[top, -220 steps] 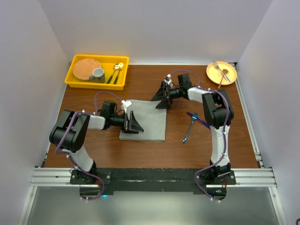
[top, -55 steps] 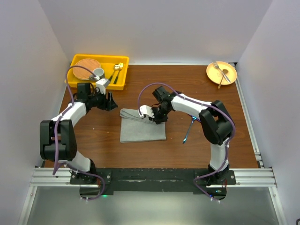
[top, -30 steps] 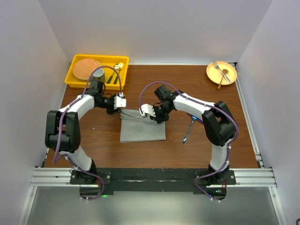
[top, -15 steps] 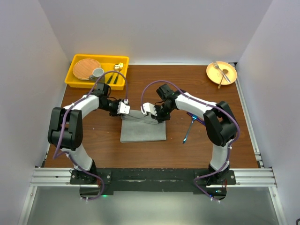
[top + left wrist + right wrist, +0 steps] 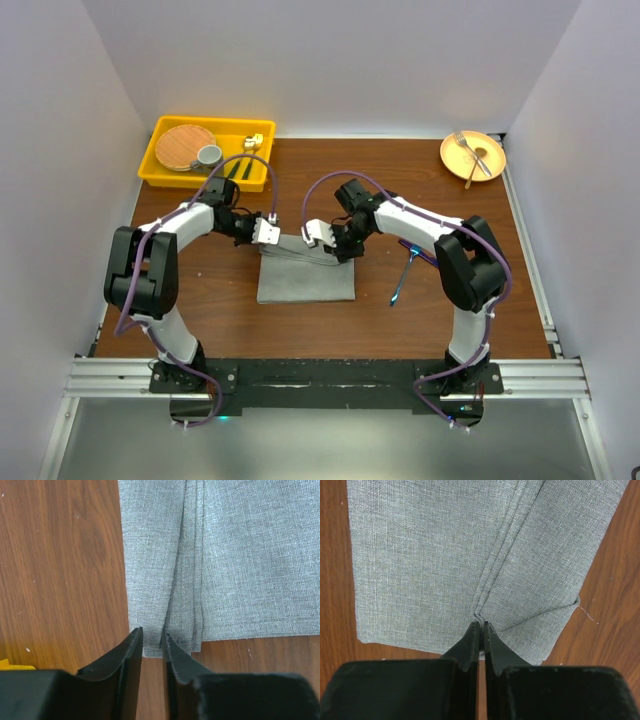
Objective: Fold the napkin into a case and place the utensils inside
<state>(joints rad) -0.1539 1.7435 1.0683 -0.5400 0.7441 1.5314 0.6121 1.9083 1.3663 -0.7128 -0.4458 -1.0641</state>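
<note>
The grey napkin (image 5: 305, 278) lies flat mid-table, its far edge gathered into a raised pleat (image 5: 295, 246). My left gripper (image 5: 263, 236) is at the pleat's left end. In the left wrist view its jaws (image 5: 152, 632) stand narrowly open, straddling the napkin's (image 5: 240, 560) folded edge. My right gripper (image 5: 326, 244) is shut on the pleat's right end, and the cloth (image 5: 420, 555) puckers at its tips (image 5: 480, 625). The blue-handled fork (image 5: 403, 276) and knife (image 5: 424, 257) lie to the right of the napkin, the knife partly under my right arm.
A yellow tray (image 5: 158, 172) at the back left holds a woven disc (image 5: 184, 146), a grey cup (image 5: 209, 156) and dark-handled gold cutlery (image 5: 246, 156). An orange plate (image 5: 488, 168) with a silver fork (image 5: 466, 146) sits at the back right. White walls enclose the table.
My left gripper came in from near the tray to the napkin's far-left corner and its jaws narrowed. The right gripper kept its pinch on the pleat.
</note>
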